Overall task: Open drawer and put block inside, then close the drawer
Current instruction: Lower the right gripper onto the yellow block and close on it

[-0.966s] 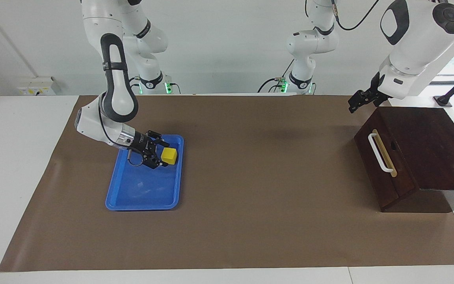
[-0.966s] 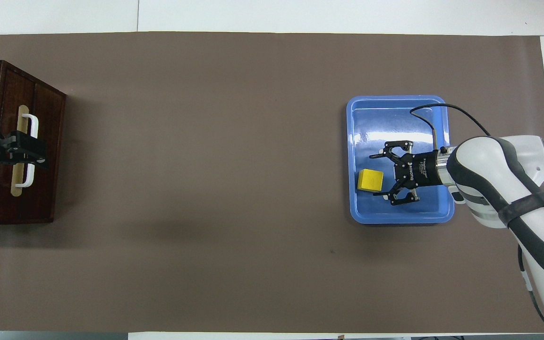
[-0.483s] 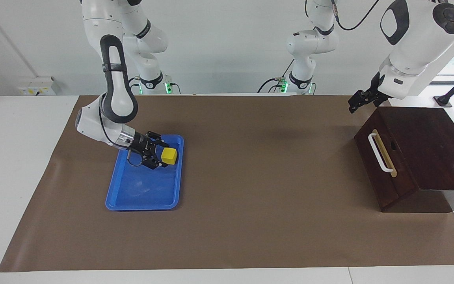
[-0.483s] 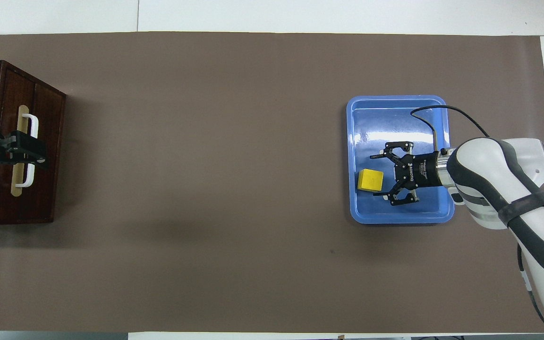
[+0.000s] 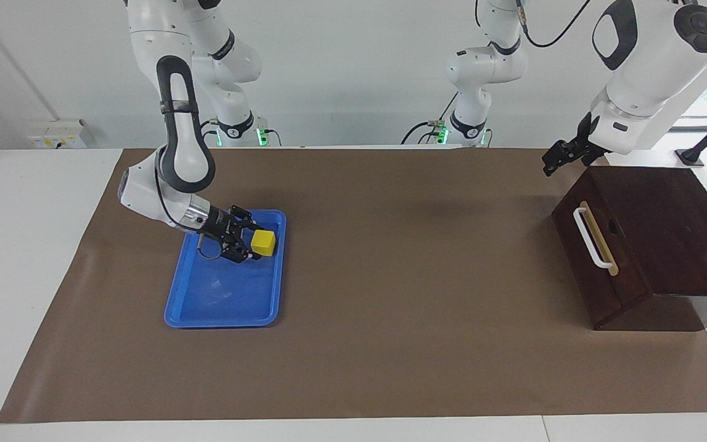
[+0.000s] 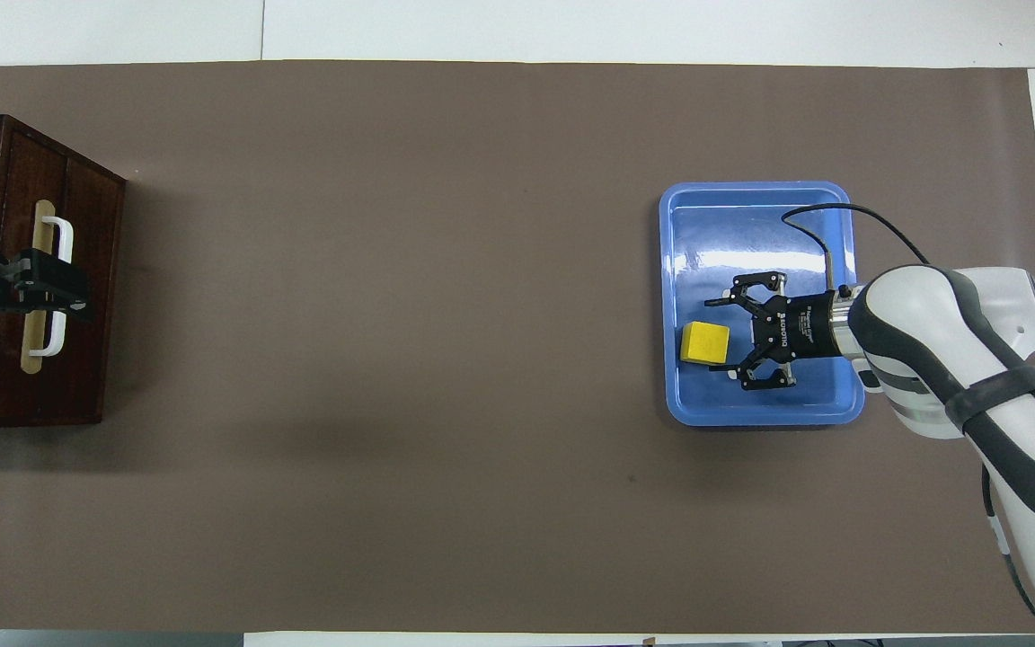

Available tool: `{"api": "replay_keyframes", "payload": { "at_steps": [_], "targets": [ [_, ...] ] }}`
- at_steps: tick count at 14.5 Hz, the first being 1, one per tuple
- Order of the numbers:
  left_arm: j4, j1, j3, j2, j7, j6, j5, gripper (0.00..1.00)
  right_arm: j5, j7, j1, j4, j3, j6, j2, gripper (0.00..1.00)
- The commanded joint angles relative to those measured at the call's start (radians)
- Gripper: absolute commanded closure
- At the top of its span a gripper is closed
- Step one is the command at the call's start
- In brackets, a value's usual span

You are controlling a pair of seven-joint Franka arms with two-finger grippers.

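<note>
The yellow block (image 5: 263, 242) lies in the blue tray (image 5: 224, 301), in the part nearer to the robots. My right gripper (image 5: 249, 238) is low in the tray, open, with the block at the mouth of its fingers; in the overhead view the gripper (image 6: 726, 340) has its fingertips beside the block (image 6: 704, 342). The drawer (image 5: 580, 258) of the dark brown box is closed, its white handle (image 5: 590, 236) free. My left gripper (image 5: 553, 161) hangs in the air over the box's edge; from overhead the gripper (image 6: 41, 292) covers the handle (image 6: 59, 238).
The box (image 5: 666, 227) stands at the left arm's end of the brown mat (image 5: 415, 294), the tray (image 6: 756, 211) toward the right arm's end. A cable loops from the right wrist over the tray.
My right gripper has shifted slightly in the tray, and its fingers have drawn in a little beside the block. The left arm, the block and the drawer have not moved.
</note>
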Motion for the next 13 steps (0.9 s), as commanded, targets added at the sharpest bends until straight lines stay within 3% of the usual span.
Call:
{"api": "replay_keyframes", "payload": {
  "at_steps": [1, 3, 6, 7, 11, 13],
  "targets": [
    [-0.006, -0.005, 0.006, -0.016, 0.006, 0.0, 0.015, 0.0, 0.034, -0.037, -0.01, -0.014, 0.006, 0.017, -0.005, 0.28],
    [-0.006, -0.005, 0.006, -0.016, 0.006, 0.0, 0.015, 0.0, 0.032, -0.037, -0.012, -0.014, 0.006, 0.015, -0.005, 0.41],
    [-0.006, -0.005, 0.006, -0.016, 0.006, 0.0, 0.015, 0.0, 0.034, -0.037, -0.012, -0.012, 0.006, 0.017, -0.005, 0.43],
    [-0.006, -0.005, 0.006, -0.016, 0.006, 0.0, 0.015, 0.0, 0.034, -0.037, -0.012, -0.012, 0.006, 0.017, -0.003, 0.5],
    [-0.023, 0.01, 0.007, -0.017, 0.003, 0.064, 0.017, 0.0, 0.032, -0.036, -0.012, -0.006, 0.006, 0.019, -0.003, 0.95],
    [-0.164, -0.011, 0.004, -0.061, 0.012, 0.27, 0.027, 0.0, 0.034, -0.036, -0.01, -0.005, 0.006, 0.017, 0.0, 1.0]
  ]
}}
